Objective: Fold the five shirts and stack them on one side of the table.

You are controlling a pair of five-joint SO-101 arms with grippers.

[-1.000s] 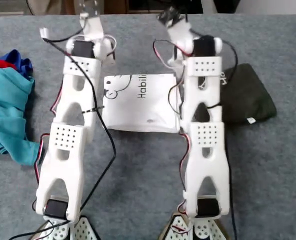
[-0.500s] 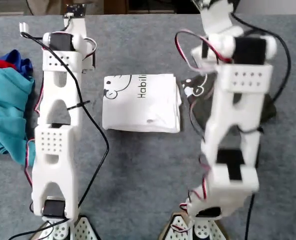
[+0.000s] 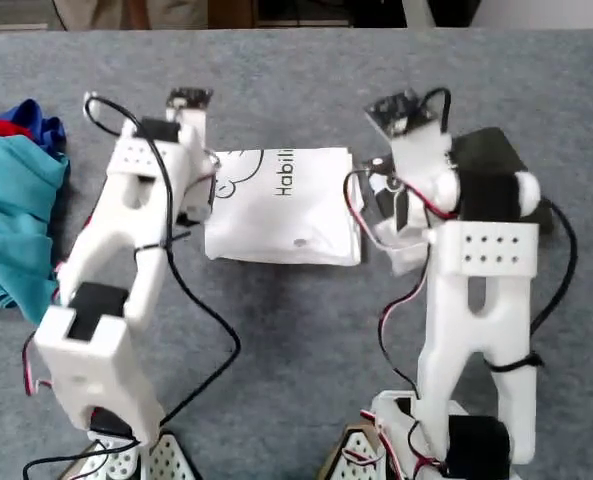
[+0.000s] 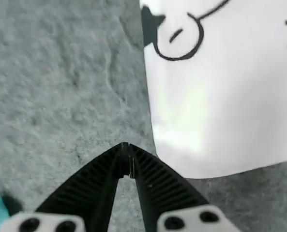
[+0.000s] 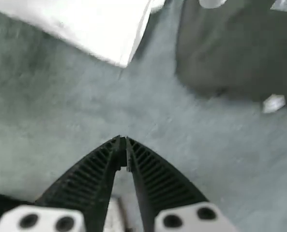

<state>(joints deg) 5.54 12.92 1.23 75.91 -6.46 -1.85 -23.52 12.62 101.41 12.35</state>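
A folded white shirt (image 3: pixel 281 205) with black print lies mid-table; its edge fills the left wrist view (image 4: pixel 216 87). My left gripper (image 4: pixel 125 159) is shut and empty, low over the grey cloth just off the shirt's left edge (image 3: pixel 201 195). A folded black shirt (image 3: pixel 496 165) lies to the right of the white one, partly under my right arm. My right gripper (image 5: pixel 123 153) is shut and empty over bare table in the gap between the white shirt's corner (image 5: pixel 119 43) and the black shirt (image 5: pixel 235 53).
A loose heap of teal, blue and red shirts (image 3: pixel 16 215) lies at the table's left edge. The grey table (image 3: pixel 296 330) has open room in front of the white shirt, between the two arm bases.
Both arms have drawn back from the table's far edge and are now beside the white shirt, one on each side. The white shirt has not moved.
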